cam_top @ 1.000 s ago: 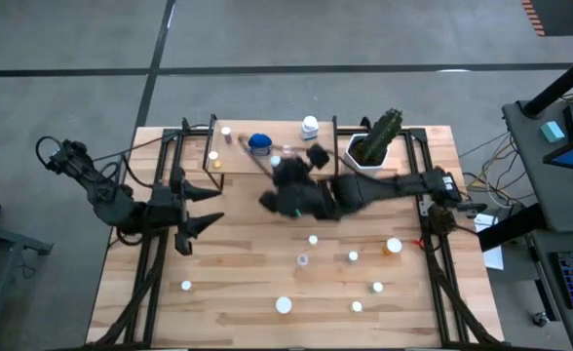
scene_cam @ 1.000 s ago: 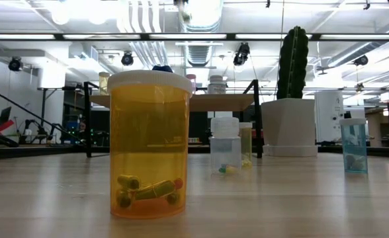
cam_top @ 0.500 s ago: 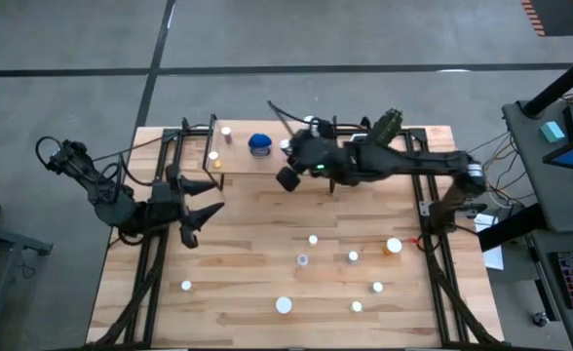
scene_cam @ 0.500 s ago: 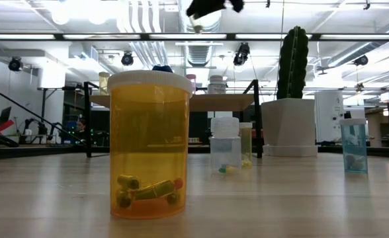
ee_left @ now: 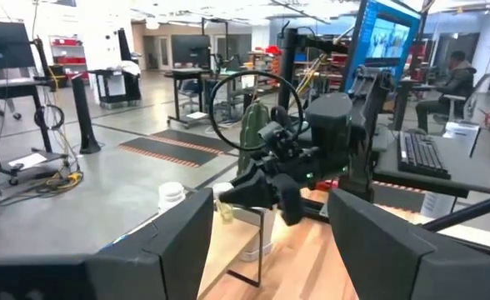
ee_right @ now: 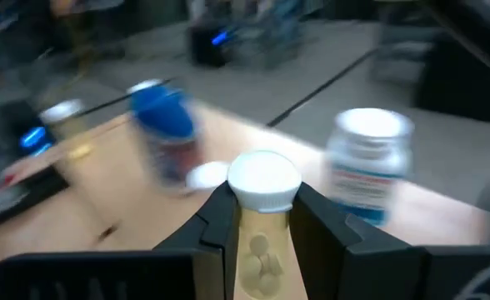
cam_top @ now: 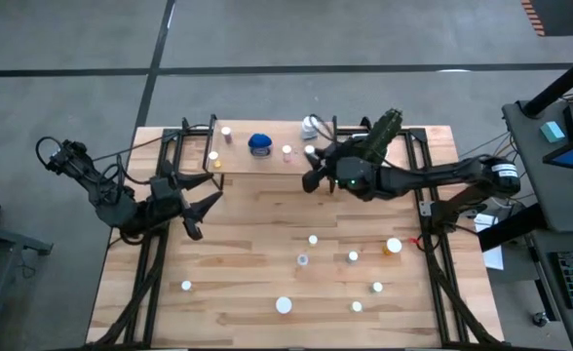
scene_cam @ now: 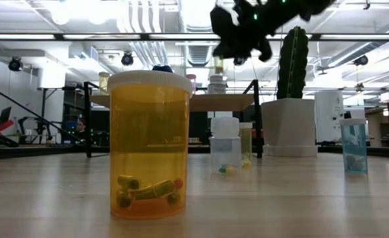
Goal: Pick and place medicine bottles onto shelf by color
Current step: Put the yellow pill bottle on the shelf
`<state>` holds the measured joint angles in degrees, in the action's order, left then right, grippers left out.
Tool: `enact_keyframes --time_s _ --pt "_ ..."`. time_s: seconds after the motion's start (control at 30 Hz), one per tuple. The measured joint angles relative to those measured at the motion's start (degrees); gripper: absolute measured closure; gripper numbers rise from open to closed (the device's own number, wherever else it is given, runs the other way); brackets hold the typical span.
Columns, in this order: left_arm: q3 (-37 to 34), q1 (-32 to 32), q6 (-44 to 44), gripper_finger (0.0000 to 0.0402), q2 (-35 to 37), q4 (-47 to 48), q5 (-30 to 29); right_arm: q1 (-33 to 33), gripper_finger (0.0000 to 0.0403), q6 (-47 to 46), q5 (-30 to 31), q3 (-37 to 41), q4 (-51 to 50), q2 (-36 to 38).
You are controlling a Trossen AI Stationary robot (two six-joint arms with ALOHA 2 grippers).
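My right gripper (cam_top: pixel 311 161) hangs over the light-wood shelf (cam_top: pixel 238 164) at the table's far edge, shut on a small pale-yellow bottle with a white cap (ee_right: pixel 263 178). The low view shows this bottle (scene_cam: pixel 219 64) held above the shelf top (scene_cam: pixel 181 99). On the shelf stand a blue bottle (cam_top: pixel 259 144), a white bottle (cam_top: pixel 311 125) and small capped ones (cam_top: pixel 226 132). Several more bottles (cam_top: pixel 353 256) stand on the tabletop. My left gripper (cam_top: pixel 199 207) waits open at the table's left side. My right gripper pinches the small bottle between its two fingers (ee_right: pixel 220 225), on the body just below the white cap (ee_right: pixel 257 250). The fingers slant in from the table's right. The bottle stands upright and is lifted clear, above the shelf.
A cactus (cam_top: pixel 382 136) in a white pot (scene_cam: pixel 288 125) stands right of the shelf, close to my right arm. A big amber bottle (scene_cam: pixel 149 142) is nearest the low camera, with a clear bottle (scene_cam: pixel 225 145) and a teal one (scene_cam: pixel 354 145) behind. Black frames (cam_top: pixel 160 244) line both table sides.
My right gripper has carried the small bottle from above the table's middle toward the far edge, then toward the right along the shelf. In the low view it has come down into sight from above. It has stayed shut on the bottle.
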<state>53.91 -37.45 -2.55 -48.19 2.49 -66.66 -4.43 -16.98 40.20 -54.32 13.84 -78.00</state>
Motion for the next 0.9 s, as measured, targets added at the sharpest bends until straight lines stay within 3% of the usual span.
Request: enact_keyframes --time_s 0.2,0.6,0.9 --pt "0.0 -0.01 0.0 0.018 -0.61 -0.04 -1.51 0.05 0.0324 3.71 1.71 2.97 7.03 -3.3" --pt "-0.02 -0.02 -0.01 0.018 -1.16 -0.19 -4.1 0.16 0.0322 1.95 3.95 -0.54 3.77 -9.77" --pt "-0.02 -0.01 -0.01 0.018 -1.28 -0.51 -4.39 0.03 0.0305 2.58 4.58 -6.12 -4.13 -13.0"
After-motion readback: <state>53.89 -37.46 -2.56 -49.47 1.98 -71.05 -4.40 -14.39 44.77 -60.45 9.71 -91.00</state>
